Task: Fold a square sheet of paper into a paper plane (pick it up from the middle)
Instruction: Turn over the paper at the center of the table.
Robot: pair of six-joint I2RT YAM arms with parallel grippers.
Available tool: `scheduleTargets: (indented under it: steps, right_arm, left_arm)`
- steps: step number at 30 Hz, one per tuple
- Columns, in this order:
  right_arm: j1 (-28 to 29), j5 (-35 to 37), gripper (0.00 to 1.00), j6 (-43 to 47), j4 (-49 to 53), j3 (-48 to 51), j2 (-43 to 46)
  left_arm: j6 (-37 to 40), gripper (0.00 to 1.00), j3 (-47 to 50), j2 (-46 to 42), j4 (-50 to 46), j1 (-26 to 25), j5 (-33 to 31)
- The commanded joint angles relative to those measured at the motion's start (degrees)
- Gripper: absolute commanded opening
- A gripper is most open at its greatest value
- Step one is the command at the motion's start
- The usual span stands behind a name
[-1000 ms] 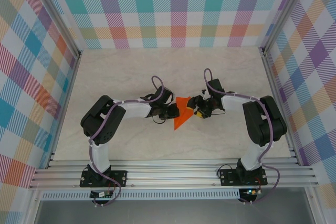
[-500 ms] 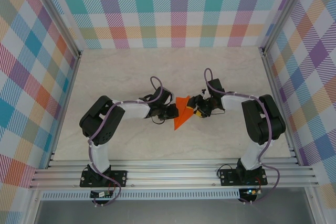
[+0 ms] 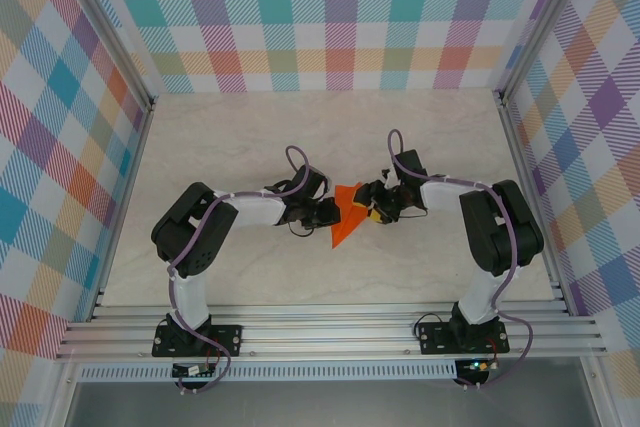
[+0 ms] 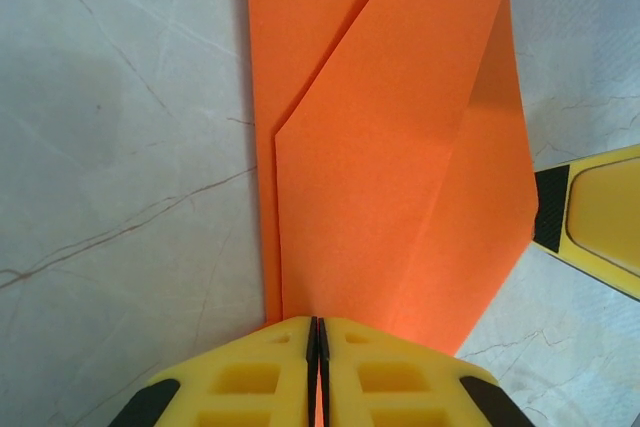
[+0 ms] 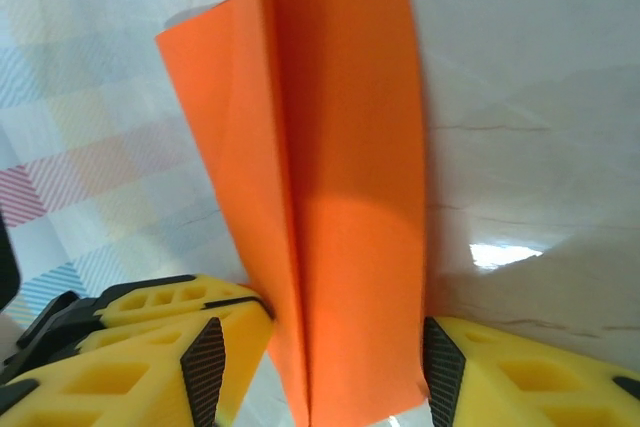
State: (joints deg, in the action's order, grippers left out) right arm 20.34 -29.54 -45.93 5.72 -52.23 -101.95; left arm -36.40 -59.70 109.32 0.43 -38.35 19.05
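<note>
The orange paper (image 3: 346, 217) is a folded, pointed shape at mid-table between both arms. In the left wrist view the paper (image 4: 390, 147) shows layered folds with a diagonal flap, and my left gripper (image 4: 316, 335) is shut on its near edge. From the left, my left gripper (image 3: 328, 213) meets the paper. My right gripper (image 3: 367, 209) is at the paper's right side. In the right wrist view the paper (image 5: 340, 197) stands partly lifted with a crease, between the partly open fingers of my right gripper (image 5: 315, 377).
The pale marble tabletop (image 3: 250, 137) is boxed in by checked walls and aluminium rails (image 3: 330, 332) along the near edge. One yellow fingertip of the right gripper (image 4: 600, 217) lies just beside the paper's right corner.
The right gripper has edged slightly toward the paper. The left arm and the paper hold almost still.
</note>
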Motion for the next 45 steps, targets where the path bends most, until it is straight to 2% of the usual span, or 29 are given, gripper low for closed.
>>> scheduleTargets:
  steps: [1, 12, 24, 45]
  right_arm:
    - [0.4, -3.2, 0.57, -0.6, -2.2, 0.2, 0.5]
    - [0.9, -4.4, 0.56, -2.0, -5.4, 1.7, 0.4]
    - [2.2, -4.3, 0.40, -2.0, -7.3, 1.4, -1.7]
    - [5.4, -2.5, 0.28, -0.5, -9.4, 1.5, -3.6]
  left_arm:
    - [-0.6, 0.12, 0.6, -1.4, 0.3, 1.1, 1.1]
    - [-1.0, 0.12, 1.1, -3.2, 0.3, 1.1, 1.1]
    - [-1.6, 0.13, 2.3, -5.2, 0.9, 1.1, 1.4]
    - [-2.5, 0.12, 4.4, -4.7, 2.0, 1.1, 1.1]
